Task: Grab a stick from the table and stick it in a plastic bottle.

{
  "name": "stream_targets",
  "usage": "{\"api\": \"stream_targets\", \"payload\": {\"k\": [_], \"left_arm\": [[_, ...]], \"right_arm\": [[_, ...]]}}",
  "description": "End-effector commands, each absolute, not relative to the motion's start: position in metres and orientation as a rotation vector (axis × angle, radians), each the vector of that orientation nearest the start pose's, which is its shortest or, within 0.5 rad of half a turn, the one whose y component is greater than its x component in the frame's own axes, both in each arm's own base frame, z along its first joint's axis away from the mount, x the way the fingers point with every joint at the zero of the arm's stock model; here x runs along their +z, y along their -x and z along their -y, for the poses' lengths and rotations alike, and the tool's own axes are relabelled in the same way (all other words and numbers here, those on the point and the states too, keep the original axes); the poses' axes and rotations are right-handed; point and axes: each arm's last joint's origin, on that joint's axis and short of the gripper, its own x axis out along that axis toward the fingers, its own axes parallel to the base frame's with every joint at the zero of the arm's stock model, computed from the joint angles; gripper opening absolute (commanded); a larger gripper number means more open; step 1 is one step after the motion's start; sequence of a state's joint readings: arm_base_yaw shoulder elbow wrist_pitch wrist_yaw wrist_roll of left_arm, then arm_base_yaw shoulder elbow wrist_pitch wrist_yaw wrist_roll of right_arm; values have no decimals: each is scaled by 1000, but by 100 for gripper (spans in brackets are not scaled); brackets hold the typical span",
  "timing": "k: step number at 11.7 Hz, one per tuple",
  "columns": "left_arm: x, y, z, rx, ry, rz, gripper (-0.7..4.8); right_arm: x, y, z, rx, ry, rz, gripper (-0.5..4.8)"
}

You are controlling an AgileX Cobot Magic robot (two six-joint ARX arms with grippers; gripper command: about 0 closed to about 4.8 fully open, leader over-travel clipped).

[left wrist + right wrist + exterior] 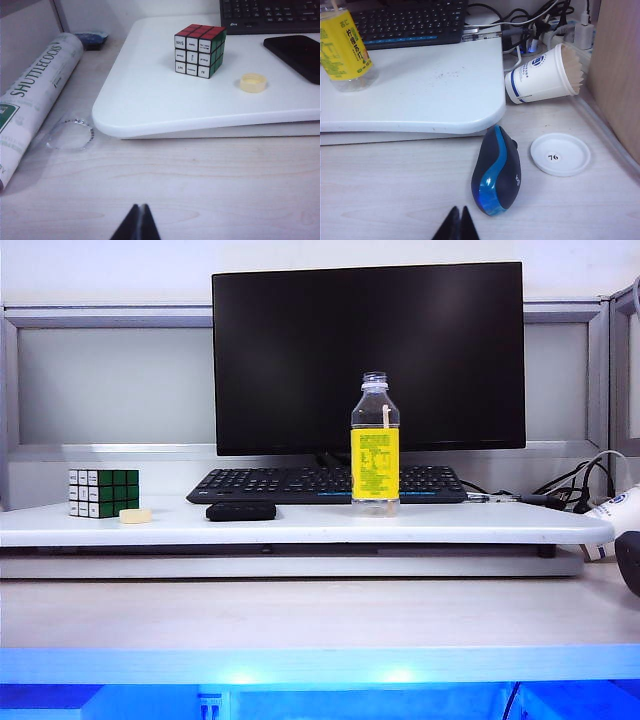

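Note:
The plastic bottle point(375, 455) with its yellow label stands upright on the white raised shelf point(300, 525), in front of the keyboard. A pale stick point(386, 418) leans inside it, its top in the neck. In the right wrist view the bottle point(342, 50) stands far from my right gripper point(458, 210), which is shut and empty above the table point(395, 190) beside a mouse. My left gripper point(140, 207) is also shut with nothing in it, low over the table point(200, 190) in front of the shelf edge. Neither gripper shows in the exterior view.
On the shelf are a Rubik's cube point(199, 51), a yellow cap point(252, 83), a black phone point(297, 55) and a keyboard point(330, 483). A shuttlecock tube point(35, 95) and clear lid point(70, 134) lie left. A mouse point(497, 172), white lid point(560, 154), tipped paper cup of sticks point(545, 75) and cables lie right.

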State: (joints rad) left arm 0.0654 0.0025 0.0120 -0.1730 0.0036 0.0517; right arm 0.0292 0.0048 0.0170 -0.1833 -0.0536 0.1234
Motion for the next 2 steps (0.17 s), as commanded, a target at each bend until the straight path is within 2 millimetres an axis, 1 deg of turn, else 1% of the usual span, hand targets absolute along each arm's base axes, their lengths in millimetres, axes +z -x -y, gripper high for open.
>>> {"api": "stream_targets", "payload": {"k": [1, 2], "left_arm": [[149, -96, -6, 58, -45, -179, -5], [149, -96, -6, 58, -45, -179, -5]], "right_arm": [[153, -95, -4, 75, -125, -169, -6], [153, -95, -4, 75, -125, -169, -6]]}}
